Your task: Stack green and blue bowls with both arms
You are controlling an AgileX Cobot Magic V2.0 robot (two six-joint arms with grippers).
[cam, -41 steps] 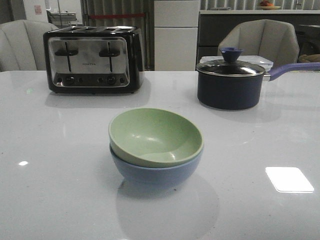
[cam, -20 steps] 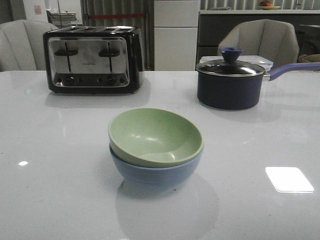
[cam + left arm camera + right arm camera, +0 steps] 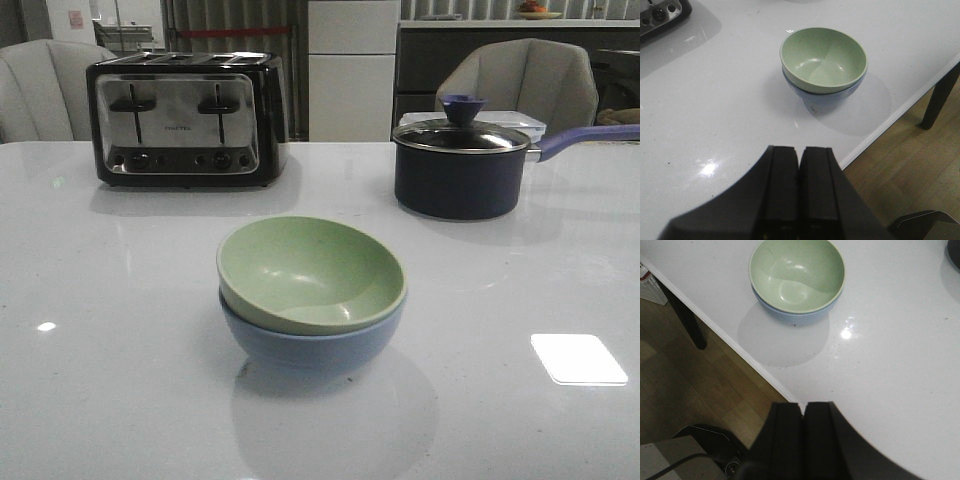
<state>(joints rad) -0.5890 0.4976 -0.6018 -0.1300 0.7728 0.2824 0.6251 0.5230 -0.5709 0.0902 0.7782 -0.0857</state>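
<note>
The green bowl [image 3: 311, 272] sits nested in the blue bowl [image 3: 312, 345] at the desk's [image 3: 120, 380] near middle, both end effectors, left [image 3: 800, 165] and right [image 3: 803, 417], pressed together, empty, well apart from it, neither clearly nearer.

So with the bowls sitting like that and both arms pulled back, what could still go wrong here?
The green bowl sits tilted in the blue bowl, not nested level, so a knock might rock or slide it. In the wrist views the stack stands fairly near the table edge, so a push that way could send it off. Both the left gripper and right gripper are shut and apart from the bowls; they would need opening before any correction.
</note>
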